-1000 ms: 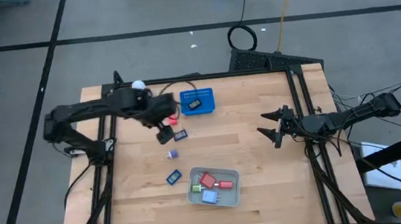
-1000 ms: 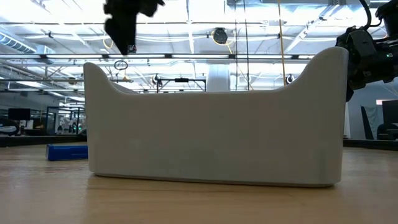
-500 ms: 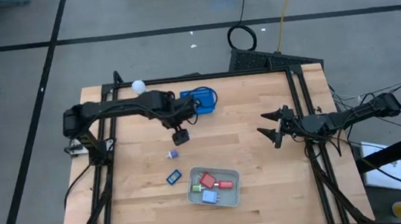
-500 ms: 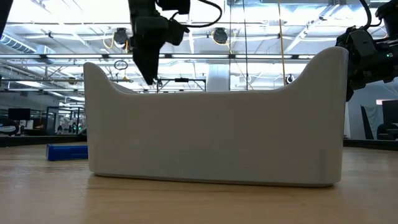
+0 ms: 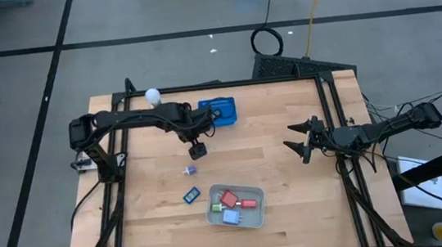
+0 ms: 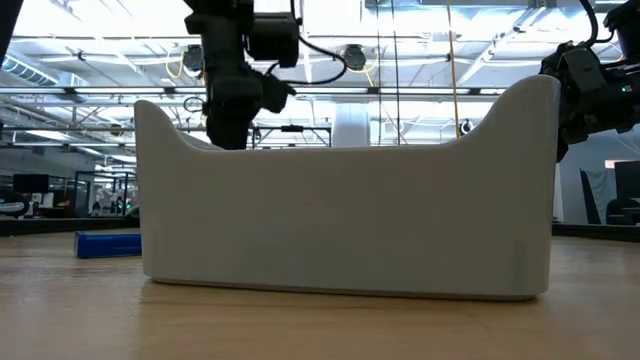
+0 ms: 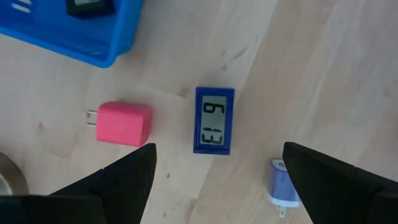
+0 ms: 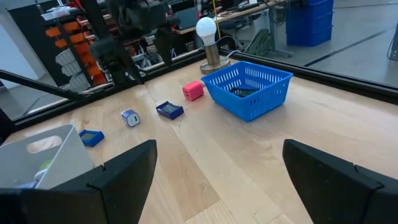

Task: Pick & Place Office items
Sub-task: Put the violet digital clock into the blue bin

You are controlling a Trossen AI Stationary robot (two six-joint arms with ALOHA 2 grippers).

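High view: the left tool (image 5: 197, 150) hangs over the desk (image 5: 284, 174) just beside the blue basket (image 5: 218, 111); the right tool (image 5: 299, 142) waits released near the desk's right edge.

Left wrist view: fingers (image 7: 118, 177) spread wide above a blue mini clock (image 7: 214, 119), its long axis running between them, a pink charger (image 7: 123, 123) beside it.

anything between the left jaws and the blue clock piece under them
No, the stretch is bare: in the left wrist view the left gripper is open over the blue clock piece, only wooden table showing between.
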